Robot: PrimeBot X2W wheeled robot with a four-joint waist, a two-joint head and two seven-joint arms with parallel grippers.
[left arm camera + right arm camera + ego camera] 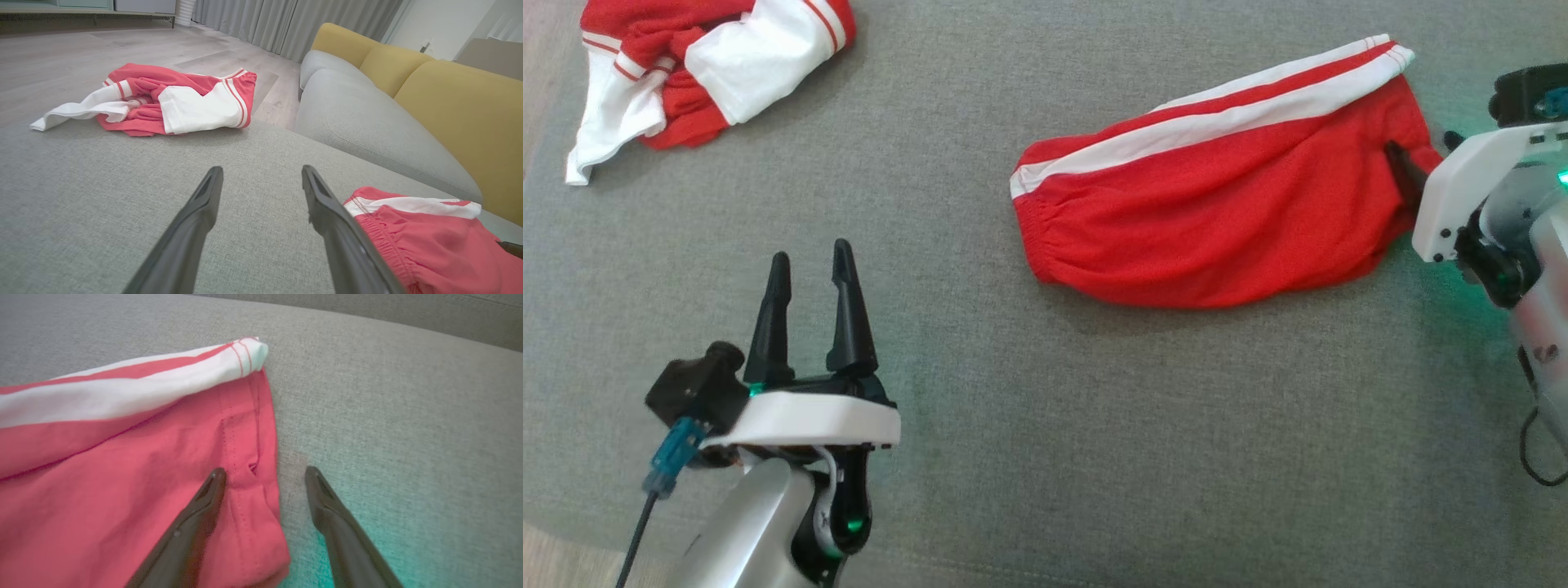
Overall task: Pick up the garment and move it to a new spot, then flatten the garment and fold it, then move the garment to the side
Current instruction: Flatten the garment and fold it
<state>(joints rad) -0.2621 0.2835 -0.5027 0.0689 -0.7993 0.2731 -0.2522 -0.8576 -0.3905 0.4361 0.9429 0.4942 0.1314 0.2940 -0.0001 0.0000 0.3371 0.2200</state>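
1. the grey cushion point(1045, 457) spreads under everything before us, its woven top flat.
2. a sofa point(367, 122) with a grey seat and yellow back stands just beyond the cushion's far right side.
3. the garment point(1217, 220), red shorts with white side stripes, lies fairly flat on the right half of the cushion. its gathered waistband points left and its striped edge lies on the far side.
4. a second garment point(711, 73), red and white, sits crumpled at the far left corner, well apart from the shorts.
5. our left gripper point(810, 251) hovers over bare cushion at the near left, fingers spread wide and holding nothing, clear of both pieces of clothing.
6. our right gripper point(265, 470) is at the garment's right end, fingers parted with nothing pinched. one finger lies over the red hem and the other over bare cushion just beside it. we cannot tell whether the finger touches the cloth.
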